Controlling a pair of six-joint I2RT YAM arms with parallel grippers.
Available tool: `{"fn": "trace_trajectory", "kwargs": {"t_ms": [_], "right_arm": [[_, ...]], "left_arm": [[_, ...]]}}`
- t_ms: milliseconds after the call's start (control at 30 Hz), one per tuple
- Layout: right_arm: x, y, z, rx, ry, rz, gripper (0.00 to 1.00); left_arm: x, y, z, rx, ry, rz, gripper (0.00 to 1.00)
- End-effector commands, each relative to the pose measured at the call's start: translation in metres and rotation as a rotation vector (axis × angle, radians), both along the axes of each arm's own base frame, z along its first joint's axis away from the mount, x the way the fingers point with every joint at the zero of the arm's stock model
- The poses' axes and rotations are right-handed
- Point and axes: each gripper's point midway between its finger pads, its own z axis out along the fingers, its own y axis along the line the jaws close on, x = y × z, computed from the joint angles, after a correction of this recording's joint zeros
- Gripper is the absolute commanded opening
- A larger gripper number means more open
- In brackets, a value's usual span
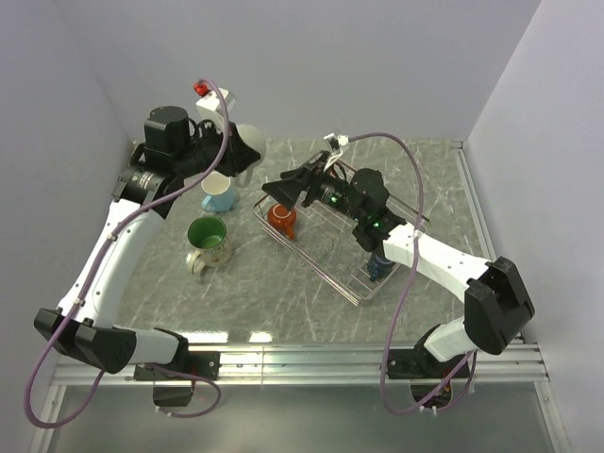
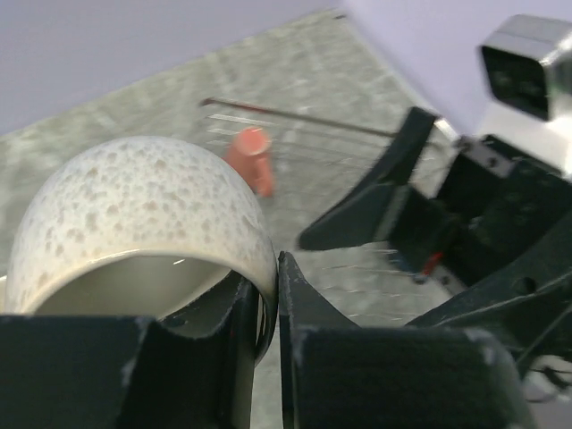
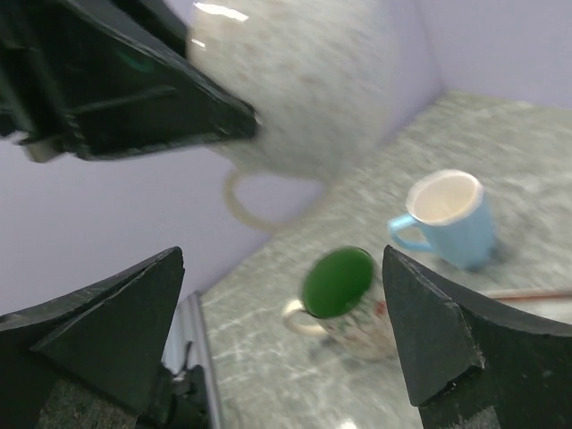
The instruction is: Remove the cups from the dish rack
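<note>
Cups were your job here, and the one in hand was the white speckled mug (image 2: 134,206). Your left gripper (image 2: 268,299) was pinching its rim, one finger inside the bowl and one outside, the jaws nearly together on the wall. The mug hung tilted in the air above the far-left part of the table (image 1: 283,302), clear of the rack and just beyond the light blue cup (image 1: 219,193).

Your right gripper (image 3: 284,259) was spread wide with nothing between its fingers. It was poised over the far-left end of the dish rack (image 1: 351,298), near the white mug but apart from it. Below it the orange-red cup (image 1: 281,219) sat in the rack. A dark blue cup (image 1: 379,266) sat at the near end, partly hidden by your right arm. The cream floral cup (image 1: 208,241) stood upright on the table near the light blue one.

I'd judge you were mid-carry with the white mug. The next move called for lowering it onto bare table beside those two and levelling it so the base landed flat before you spread the fingers. Your right gripper looked free to go down for the orange-red cup.
</note>
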Motion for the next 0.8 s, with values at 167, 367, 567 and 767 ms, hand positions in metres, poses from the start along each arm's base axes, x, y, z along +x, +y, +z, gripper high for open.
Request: {"fn": "trace_trajectory", "kwargs": {"t_ms": [167,367,567,767], "right_arm": [[0.001,-0.019,-0.008,-0.122,-0.007,-0.09,0.99],[-0.016,-0.034,-0.01,-0.186,-0.041,-0.105,1.0],[-0.028,-0.038,-0.007,-0.187,-0.067,-0.094,1.0],[-0.034,-0.036,-0.012,-0.183,-0.056,-0.076,1.0]], "left_arm": [[0.01,0.1,-0.013,0.399,-0.152,0.245,0.0],[-0.038,0.154,-0.088,0.661,0.078,0.15,0.0],[-0.122,0.13,-0.135,0.684,0.15,-0.244,0.0],[-0.162,0.095,-0.187,0.693,0.29,-0.404,0.0]]}}
